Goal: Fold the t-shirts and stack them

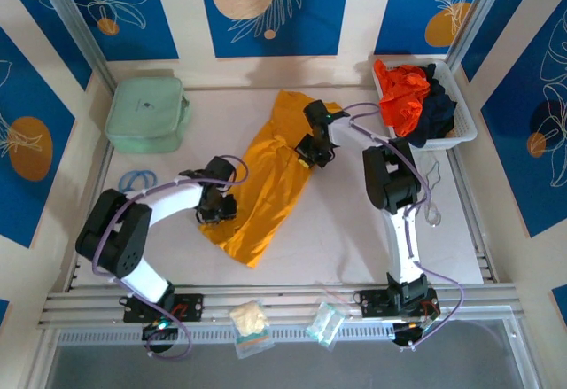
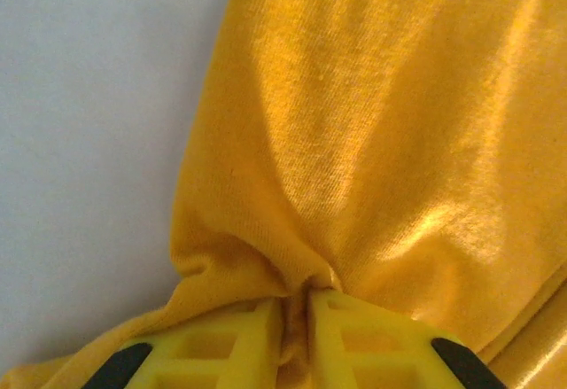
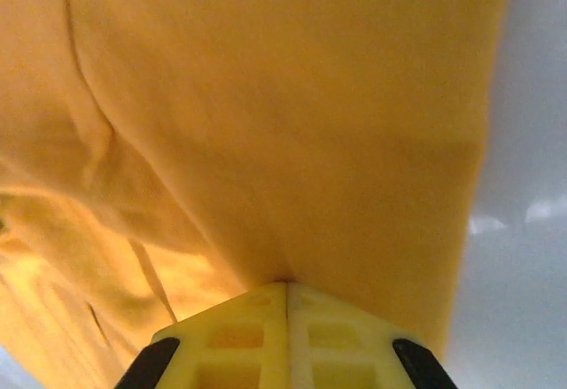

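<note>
The golden-yellow t-shirt lies stretched diagonally across the middle of the table. My left gripper is at its near left edge, and in the left wrist view a bunched fold of the yellow t-shirt is pinched between its yellow fingers. My right gripper sits at the cloth's far right side, its fingers pressed together on the edge of the yellow t-shirt. The orange-red t-shirt and the dark navy t-shirt lie crumpled in a white basket at the back right.
A pale mint-green zipped case sits at the back left, with a blue ring just in front of it. Two clear plastic packets rest on the front rail. Bare table lies right of the shirt.
</note>
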Motion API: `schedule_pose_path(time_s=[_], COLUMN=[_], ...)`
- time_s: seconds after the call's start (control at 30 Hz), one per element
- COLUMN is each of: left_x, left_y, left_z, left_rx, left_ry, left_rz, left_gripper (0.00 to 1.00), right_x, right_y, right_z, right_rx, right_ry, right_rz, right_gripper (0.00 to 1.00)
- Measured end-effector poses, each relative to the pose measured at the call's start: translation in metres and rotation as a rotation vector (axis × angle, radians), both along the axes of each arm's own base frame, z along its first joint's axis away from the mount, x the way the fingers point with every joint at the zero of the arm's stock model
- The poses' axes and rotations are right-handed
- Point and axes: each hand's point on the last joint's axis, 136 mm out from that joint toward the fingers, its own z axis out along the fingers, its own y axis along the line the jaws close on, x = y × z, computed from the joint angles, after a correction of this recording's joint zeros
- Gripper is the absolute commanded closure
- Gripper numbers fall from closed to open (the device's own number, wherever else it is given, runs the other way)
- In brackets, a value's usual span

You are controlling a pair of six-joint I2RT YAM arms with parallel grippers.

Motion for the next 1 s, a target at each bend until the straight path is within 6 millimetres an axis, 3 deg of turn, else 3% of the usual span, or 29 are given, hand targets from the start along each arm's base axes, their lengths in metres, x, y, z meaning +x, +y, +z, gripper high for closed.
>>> schedule_pose_path(time_s=[0.1, 0.3, 0.53, 0.77, 0.9, 1.0], left_x=[-0.010, -0.033, -0.059, -0.066, -0.070, -0.067], left_y=[-0.013, -0.059, -0.100, -0.107, -0.099, -0.090], left_z=[-0.001, 0.000, 0.002, 0.003, 0.007, 0.013], left_rx=[-0.053, -0.181, -0.302, -0.314, -0.279, -0.221], left_ry=[-0.003, 0.022, 0.073, 0.093, 0.084, 0.062], left_rz=[0.009, 0.007, 0.028, 0.078, 0.104, 0.101], left_gripper=[0.81, 0.81, 0.81, 0.79, 0.65, 0.48], right_x=[0.007, 0.022, 0.043, 0.043, 0.040, 0.038], right_y=[-0.002, -0.016, -0.028, -0.026, -0.022, -0.020], right_z=[-0.003, -0.003, -0.003, -0.003, -0.004, -0.001], right_rx=[-0.013, -0.038, -0.033, -0.016, 0.010, 0.017], right_ry=[0.008, 0.006, -0.011, -0.023, -0.029, -0.049], right_rz=[0.010, 0.060, 0.202, 0.289, 0.321, 0.358], right_gripper=[1.00, 1.00, 1.00, 1.00, 1.00, 1.00])
